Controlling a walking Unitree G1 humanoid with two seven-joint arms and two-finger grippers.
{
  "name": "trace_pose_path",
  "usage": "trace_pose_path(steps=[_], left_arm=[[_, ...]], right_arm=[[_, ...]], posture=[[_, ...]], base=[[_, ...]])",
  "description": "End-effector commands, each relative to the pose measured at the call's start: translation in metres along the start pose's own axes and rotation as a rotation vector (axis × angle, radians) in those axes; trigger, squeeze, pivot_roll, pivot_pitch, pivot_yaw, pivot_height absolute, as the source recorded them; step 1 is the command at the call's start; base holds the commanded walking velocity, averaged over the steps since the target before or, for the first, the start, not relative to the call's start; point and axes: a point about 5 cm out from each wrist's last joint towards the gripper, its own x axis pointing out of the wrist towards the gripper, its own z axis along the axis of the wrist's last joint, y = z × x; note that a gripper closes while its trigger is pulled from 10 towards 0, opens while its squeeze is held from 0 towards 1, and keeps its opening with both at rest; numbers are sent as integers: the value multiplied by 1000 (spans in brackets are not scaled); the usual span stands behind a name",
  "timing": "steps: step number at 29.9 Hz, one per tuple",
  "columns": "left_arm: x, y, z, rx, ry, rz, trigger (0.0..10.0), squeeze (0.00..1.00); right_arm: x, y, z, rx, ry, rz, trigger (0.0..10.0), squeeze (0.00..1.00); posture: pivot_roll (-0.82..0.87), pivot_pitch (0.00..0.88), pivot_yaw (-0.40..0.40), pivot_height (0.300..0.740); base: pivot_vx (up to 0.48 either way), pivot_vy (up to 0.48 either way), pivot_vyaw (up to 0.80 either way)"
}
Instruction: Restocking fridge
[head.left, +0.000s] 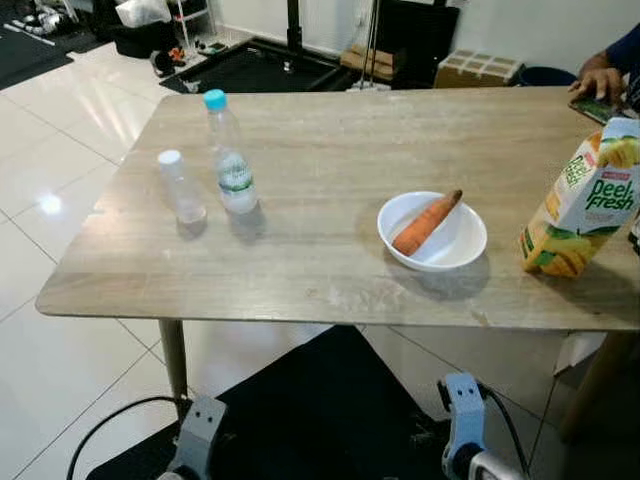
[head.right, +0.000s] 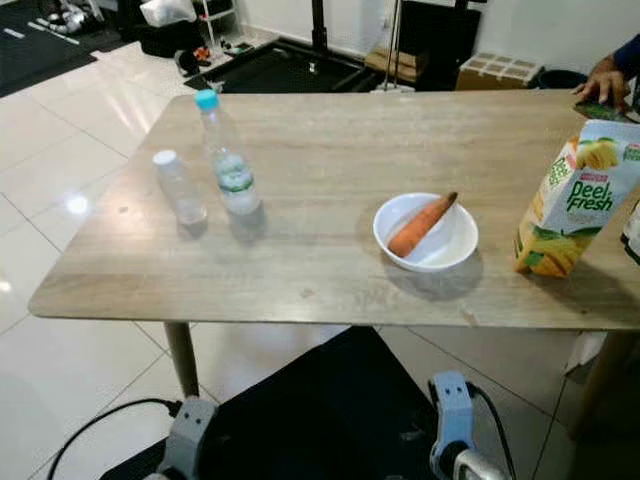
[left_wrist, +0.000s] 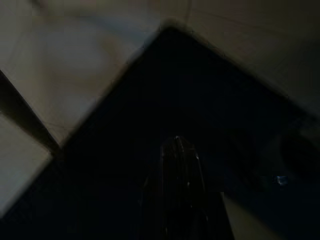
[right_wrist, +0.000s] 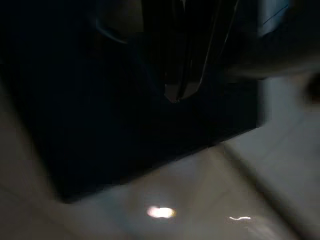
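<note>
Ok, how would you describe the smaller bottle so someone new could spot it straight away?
Start at the light wooden table and go to its left part, where two clear plastic bottles stand close together. The smaller clear bottle is the left one, beside the taller blue-capped bottle. It is shorter, has a white cap and no green label.

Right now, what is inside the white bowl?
One carrot lies in the bowl, its thin end resting on the far rim. The bowl floor under the carrot is covered; the bare part holds nothing else.
</note>
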Motion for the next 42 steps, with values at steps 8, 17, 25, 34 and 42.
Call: trace_pose_path(steps=[8,17,25,34,42], left_arm=[[-13,11,20,79,-214,-35,10000,0],[-3,13,52,127,-401,16,10000,0],[5,13,147,230,-735,55,10000,0],[-7,23,250,373,-939,244,10000,0],[-5,62,283,410,-862,407,10000,0]], right_arm=[[-32,41,51,-108,-17,573,10000,0],[-52,73,161,-104,-467,759,10000,0],[-49,73,201,-156,-604,651,10000,0],[-13,49,226,-222,-560,226,10000,0],[7,42,249,-238,-603,60,10000,0]], posture=[[-162,106,80,725],[-162,111,79,725],[-162,114,76,725],[-155,125,71,725],[-143,135,73,725]], base=[[0,0,0],[0,0,0],[0,0,0],[0,0,0],[0,0,0]])
